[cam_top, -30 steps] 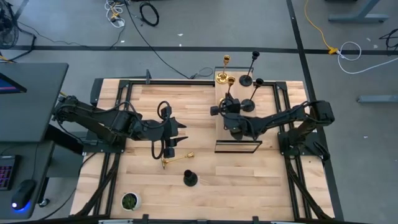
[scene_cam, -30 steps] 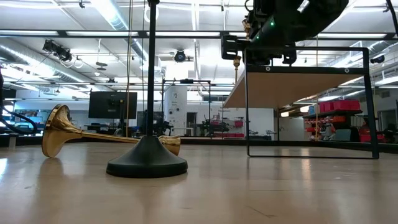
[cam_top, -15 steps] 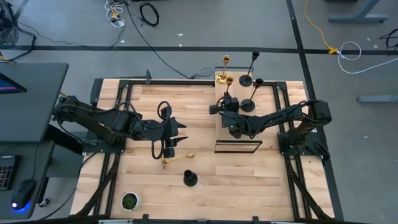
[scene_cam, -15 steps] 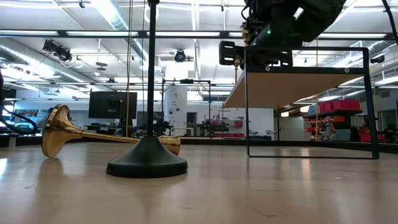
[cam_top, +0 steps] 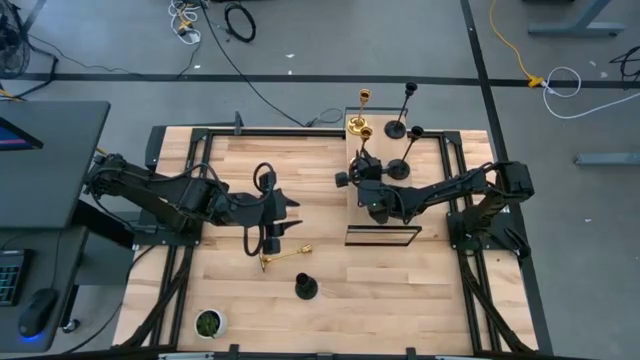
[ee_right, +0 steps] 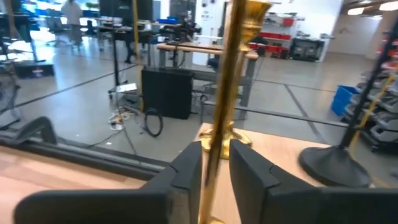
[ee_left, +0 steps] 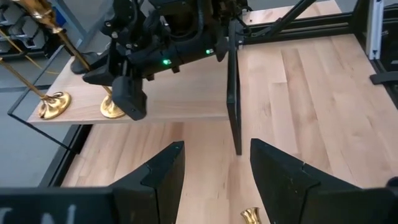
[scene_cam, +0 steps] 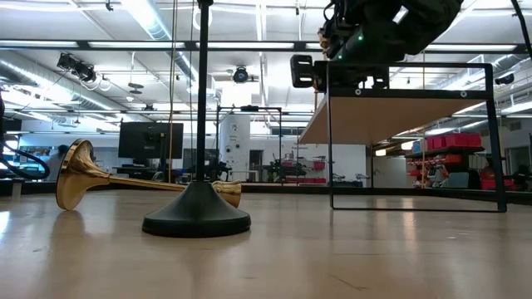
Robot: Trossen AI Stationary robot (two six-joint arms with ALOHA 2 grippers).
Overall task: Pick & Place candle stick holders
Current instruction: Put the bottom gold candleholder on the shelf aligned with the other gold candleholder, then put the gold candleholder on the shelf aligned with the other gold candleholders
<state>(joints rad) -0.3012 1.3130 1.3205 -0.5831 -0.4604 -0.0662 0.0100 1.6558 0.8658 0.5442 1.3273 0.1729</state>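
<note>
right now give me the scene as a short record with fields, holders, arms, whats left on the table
shelf: raised wooden shelf on a black frame, at the table's right rear
on shelf: two gold holders, two black holders
right end effector: over the shelf, opening around a gold holder, upright
left end effector: open, hovering at mid table
still on table: gold holder lying on its side; black holder standing upright
other: green plant pot at the near left corner
</note>
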